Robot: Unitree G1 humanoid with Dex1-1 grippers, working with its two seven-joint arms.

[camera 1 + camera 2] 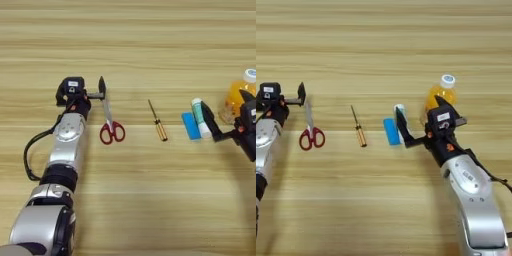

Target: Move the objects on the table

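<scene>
Wooden counter (150,45) seen from above, objects strung in a row across its middle. Left arm reaching forward from the lower left, forearm angled up the frame, wrist bent toward the right. Left gripper (95,93) just above the tips of the red-handled scissors (110,121), one black finger (102,87) standing upright at the blade tips; spread of the fingers impossible to tell. Scissors lying flat, handles nearest the robot. Further right, well apart, thin screwdriver (157,121) with amber handle, lying slightly tilted. Right arm coming in from the lower right, elbow low, wrist turned left. Right gripper (418,117) spread wide, one finger (402,121) against the glue stick (401,111), the other up by the juice bottle (440,93). Blue block (390,131) flat, touching the glue stick's left side.
</scene>
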